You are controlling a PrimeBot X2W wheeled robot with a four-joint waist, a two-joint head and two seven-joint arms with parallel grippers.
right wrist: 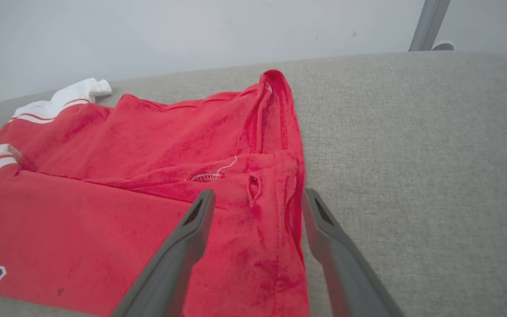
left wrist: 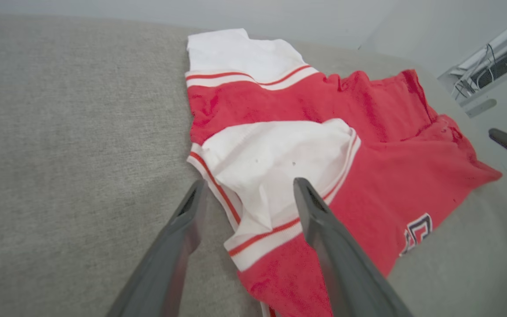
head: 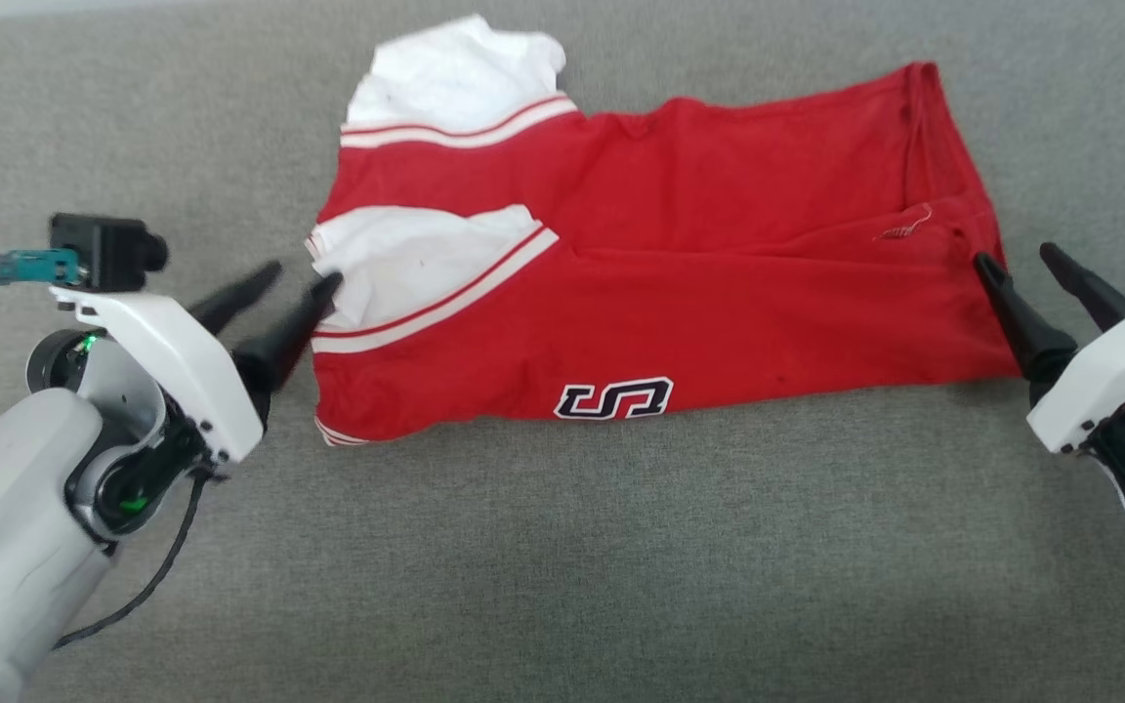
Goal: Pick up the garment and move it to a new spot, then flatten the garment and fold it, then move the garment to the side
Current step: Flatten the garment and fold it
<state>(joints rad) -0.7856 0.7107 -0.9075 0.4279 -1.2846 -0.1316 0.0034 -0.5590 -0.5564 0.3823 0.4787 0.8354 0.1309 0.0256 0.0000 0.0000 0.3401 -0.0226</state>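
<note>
The garment [head: 680, 303], a red jersey with white striped sleeves, lies folded lengthwise on the grey fabric surface, part of its black print showing at the front edge. My left gripper [head: 302, 274] stands open at the garment's left end, its fingers straddling the white sleeve [left wrist: 275, 163] edge. My right gripper [head: 1016, 259] is open at the red hem end, one finger over the cloth [right wrist: 244, 207] and one beside it. Neither holds the cloth.
Grey upholstered surface [head: 562, 547] stretches all around the garment, with wide room in front. A pale wall [right wrist: 192, 31] rises behind its far edge, and a shelf with cables [left wrist: 486, 66] shows beyond the surface in the left wrist view.
</note>
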